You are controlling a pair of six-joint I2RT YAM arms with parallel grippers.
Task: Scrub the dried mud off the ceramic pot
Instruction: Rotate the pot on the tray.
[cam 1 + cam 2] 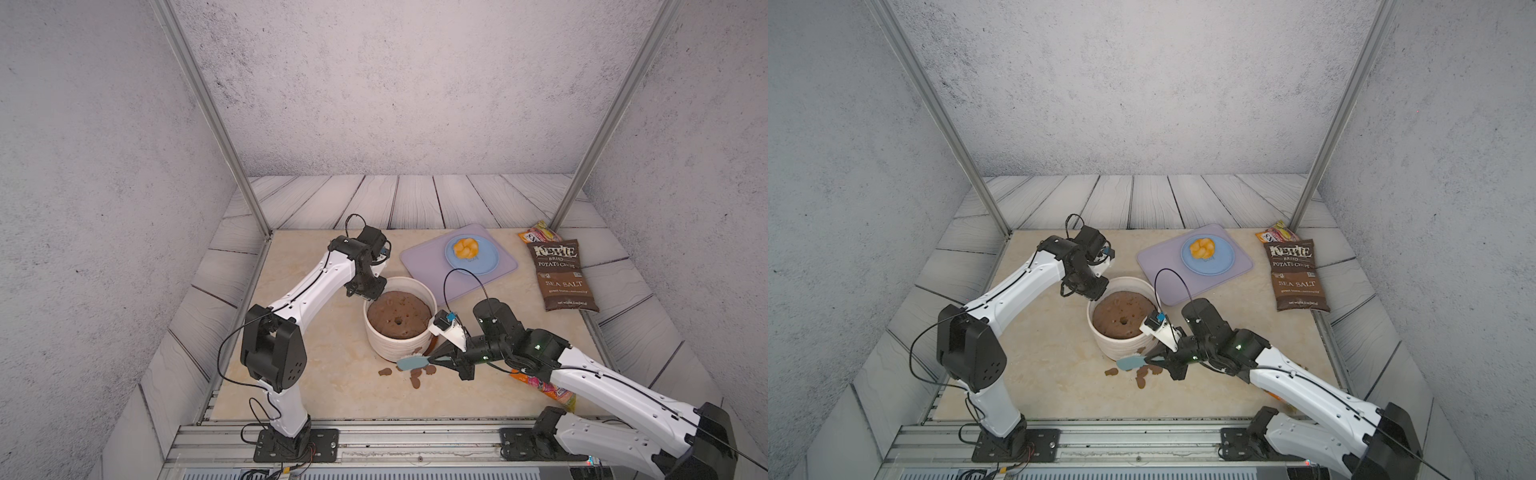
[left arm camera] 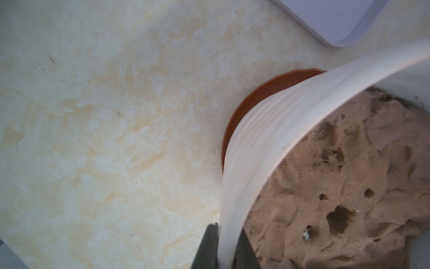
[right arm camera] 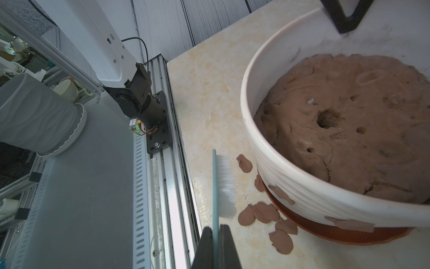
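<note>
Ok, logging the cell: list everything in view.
pot: one, cream, centre
soil: one, brown, in pot
saucer: one, brown, under pot
mud: several flakes, brown, by pot, two on its wall
brush: one, teal, beside pot
mat: one, lilac, far side
plate: one, blue, on mat
bun: one, yellow, on plate
chip bag: one, brown, far right
packets: two, bright, behind bag, near-right edge
left gripper: black, on pot rim
right gripper: black, holding brush

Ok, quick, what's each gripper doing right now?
Left gripper: part open astride the rim of the pot.
Right gripper: shut on the handle of the brush.
</note>
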